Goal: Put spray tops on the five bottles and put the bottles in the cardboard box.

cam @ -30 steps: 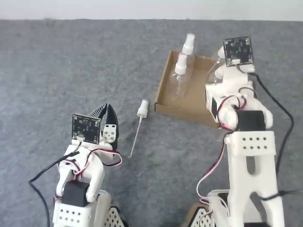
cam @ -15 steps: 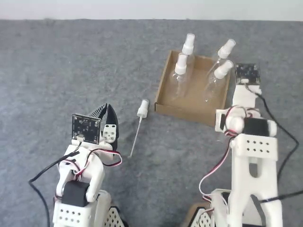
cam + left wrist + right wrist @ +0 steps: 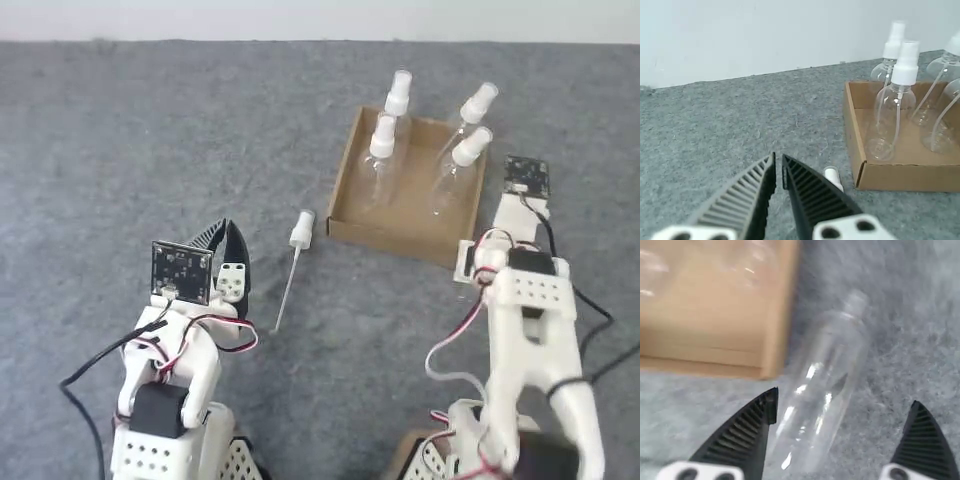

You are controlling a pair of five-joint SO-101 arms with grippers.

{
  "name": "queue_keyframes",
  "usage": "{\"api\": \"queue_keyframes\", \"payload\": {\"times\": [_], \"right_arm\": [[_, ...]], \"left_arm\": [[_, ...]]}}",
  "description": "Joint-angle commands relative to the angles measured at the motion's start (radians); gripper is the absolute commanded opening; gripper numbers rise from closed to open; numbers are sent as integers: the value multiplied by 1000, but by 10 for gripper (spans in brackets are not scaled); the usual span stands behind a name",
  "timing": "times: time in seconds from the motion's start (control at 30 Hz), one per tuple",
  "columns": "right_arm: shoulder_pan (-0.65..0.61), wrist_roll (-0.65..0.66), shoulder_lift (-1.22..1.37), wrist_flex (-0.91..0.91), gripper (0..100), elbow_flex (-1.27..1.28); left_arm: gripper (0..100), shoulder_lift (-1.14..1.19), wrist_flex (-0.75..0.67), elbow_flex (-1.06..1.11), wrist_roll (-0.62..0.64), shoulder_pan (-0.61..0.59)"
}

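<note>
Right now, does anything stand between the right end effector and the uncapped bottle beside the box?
Nothing visible does. The open right end effector hangs directly over the uncapped bottle, which lies just outside the cardboard box wall.

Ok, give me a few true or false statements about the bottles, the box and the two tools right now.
Four capped bottles are in the box. True.
The loose top lies in the box. False: it lies on the mat beside it.
The right tool is open. True.
The lying bottle by the right tool has a top. False: its neck is bare.
The left tool grips the loose top. False: it is shut on nothing.
</note>
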Motion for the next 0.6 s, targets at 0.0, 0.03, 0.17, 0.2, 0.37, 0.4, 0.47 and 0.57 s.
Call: {"api": "queue_keyframes", "payload": {"times": [0.0,0.03,0.17,0.2,0.37,0.4,0.47,0.57], "right_arm": [[74,-3,68,-76,328,-21],[91,-2,82,-82,328,-21],[159,0,110,-87,328,-21],[177,2,110,-87,328,-21],[278,97,107,-87,328,-23],[295,121,107,-87,328,-28],[325,189,107,-77,328,-58],[349,299,107,-15,328,-153]], "left_arm": [[12,-11,3,-36,6,-8],[12,-11,3,-36,6,-8],[12,-11,3,-36,6,-8],[12,-11,3,-36,6,-8],[12,-11,3,-36,6,-8],[12,-11,3,-36,6,-8],[12,-11,3,-36,6,-6],[12,-11,3,-36,6,-6]]}}
